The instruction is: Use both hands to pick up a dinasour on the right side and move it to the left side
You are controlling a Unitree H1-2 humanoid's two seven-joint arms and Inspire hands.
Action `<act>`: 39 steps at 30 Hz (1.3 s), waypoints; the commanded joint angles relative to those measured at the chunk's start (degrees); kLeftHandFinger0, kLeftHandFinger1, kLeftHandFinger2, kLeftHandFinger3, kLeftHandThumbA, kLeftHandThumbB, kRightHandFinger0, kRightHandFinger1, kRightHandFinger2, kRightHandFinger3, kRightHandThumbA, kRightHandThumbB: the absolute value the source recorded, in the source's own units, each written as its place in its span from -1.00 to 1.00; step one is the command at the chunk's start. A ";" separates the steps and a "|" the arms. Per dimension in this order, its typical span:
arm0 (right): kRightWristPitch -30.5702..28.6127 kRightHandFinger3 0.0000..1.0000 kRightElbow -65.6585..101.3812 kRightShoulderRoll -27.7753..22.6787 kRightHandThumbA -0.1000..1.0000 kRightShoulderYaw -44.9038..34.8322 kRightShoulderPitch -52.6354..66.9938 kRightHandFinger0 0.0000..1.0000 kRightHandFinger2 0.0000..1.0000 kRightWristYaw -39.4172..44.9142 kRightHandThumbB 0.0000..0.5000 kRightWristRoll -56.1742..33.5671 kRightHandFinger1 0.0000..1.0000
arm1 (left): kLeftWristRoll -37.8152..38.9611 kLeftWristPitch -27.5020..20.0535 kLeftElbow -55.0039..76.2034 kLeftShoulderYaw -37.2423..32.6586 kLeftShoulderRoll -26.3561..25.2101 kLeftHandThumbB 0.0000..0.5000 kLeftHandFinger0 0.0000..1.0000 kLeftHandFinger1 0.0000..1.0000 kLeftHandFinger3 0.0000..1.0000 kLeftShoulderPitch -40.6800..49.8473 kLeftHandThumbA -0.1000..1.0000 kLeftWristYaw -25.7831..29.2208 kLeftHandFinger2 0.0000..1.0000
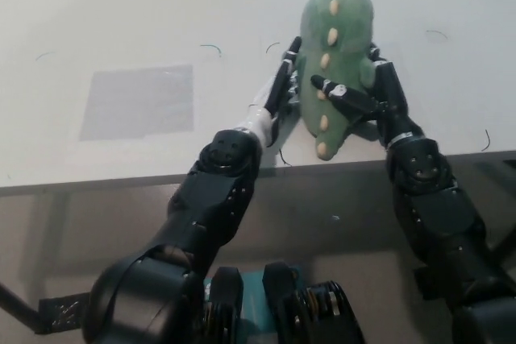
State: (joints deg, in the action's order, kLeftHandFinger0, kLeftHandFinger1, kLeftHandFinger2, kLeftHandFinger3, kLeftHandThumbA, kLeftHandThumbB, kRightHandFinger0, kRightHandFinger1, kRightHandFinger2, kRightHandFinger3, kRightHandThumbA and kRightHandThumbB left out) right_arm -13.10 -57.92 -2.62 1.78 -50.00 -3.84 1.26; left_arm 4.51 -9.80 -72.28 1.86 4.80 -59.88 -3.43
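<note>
Fingers of both hands press the dino from opposite sides: the left hand lies flat against its left flank, fingers extended along the plush, and the right hand wraps the right flank, one finger crossing over the spiked back. Both read as closed on the toy, a squeeze between two palms more than a wrap. Dino is green plush with a row of pale spikes down its spine, tail pointing toward the table front edge, head away. It sits right of centre, near the front edge; whether it is lifted clear or resting on the top I cannot tell. Well to its left lies a grey patch, flat on the surface, probably the drop zone. Some thin dark curved marks are scattered over the tabletop. Judgement: step in hand is the two-handed carry leftward. Plush is soft and will compress, so hold pressure even from both sides; if one hand leads, the toy may roll or slip out downward. Move both arms together at one pace, keep the dino level, clear the surface before travelling, and release only once it is over the patch.
</note>
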 commanded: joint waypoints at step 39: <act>-2.09 1.00 -8.56 17.88 1.00 10.52 -8.01 1.00 1.00 3.87 -0.91 4.13 1.00 | 6.15 2.96 28.41 8.32 -10.61 -0.35 1.00 1.00 1.00 18.89 1.00 -2.04 1.00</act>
State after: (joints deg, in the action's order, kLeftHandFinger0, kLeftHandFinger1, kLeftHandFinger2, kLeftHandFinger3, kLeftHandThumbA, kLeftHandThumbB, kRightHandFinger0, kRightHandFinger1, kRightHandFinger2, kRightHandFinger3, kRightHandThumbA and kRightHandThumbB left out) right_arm -15.55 -67.93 10.03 9.79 -57.44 -4.38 3.22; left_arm 9.36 -5.82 -45.50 9.60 -4.26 -41.51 -4.29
